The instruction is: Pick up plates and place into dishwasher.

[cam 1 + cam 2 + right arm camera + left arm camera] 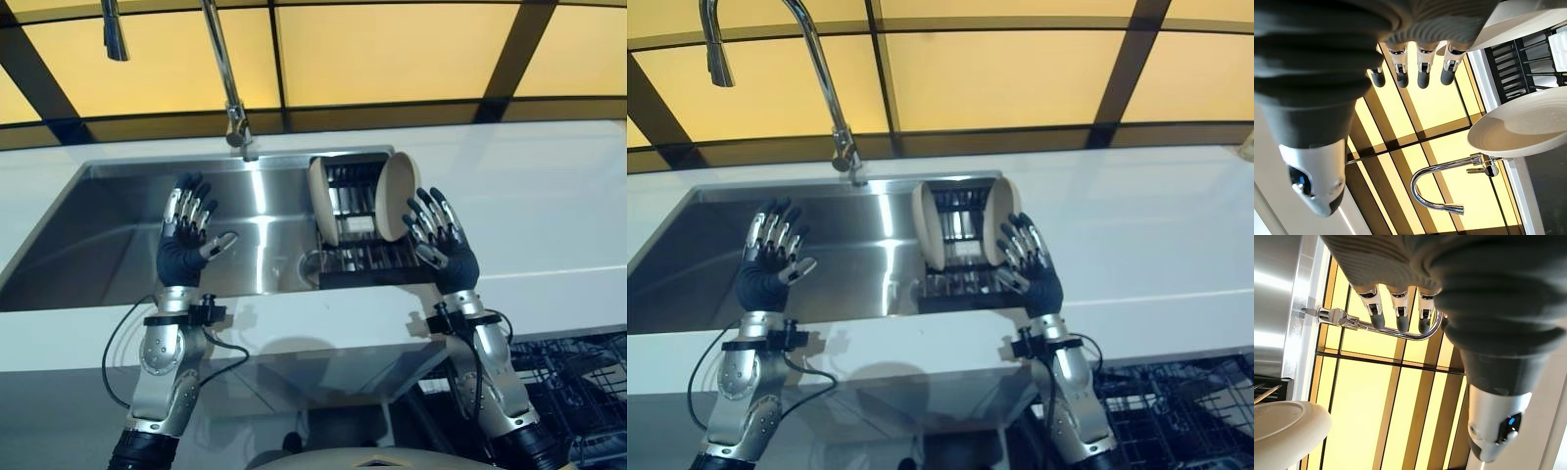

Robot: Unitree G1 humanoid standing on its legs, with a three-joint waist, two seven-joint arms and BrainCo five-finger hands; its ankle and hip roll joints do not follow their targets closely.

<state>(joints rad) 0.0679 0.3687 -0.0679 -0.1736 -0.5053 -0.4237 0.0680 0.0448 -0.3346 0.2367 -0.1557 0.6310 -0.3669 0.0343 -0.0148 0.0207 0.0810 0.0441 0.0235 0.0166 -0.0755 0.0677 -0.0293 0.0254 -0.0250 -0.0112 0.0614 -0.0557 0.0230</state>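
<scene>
two plates [323,199] [397,196] stand on edge in a dark rack [358,230] in the sink [118,235], just beside the right hand [443,240], whose fingers are spread, empty. left hand [186,230] likewise spread, farther off. no readable writing.

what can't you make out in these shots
- Right plate: near edge behind the right hand, eye views.
- Dishwasher rack: cut off by the lower right corner; contents unclear.
- Rack base between the plates: too dark to read.
- Left plate: cut by the left wrist view's edge.
- Left hand is open, clear of everything.
</scene>
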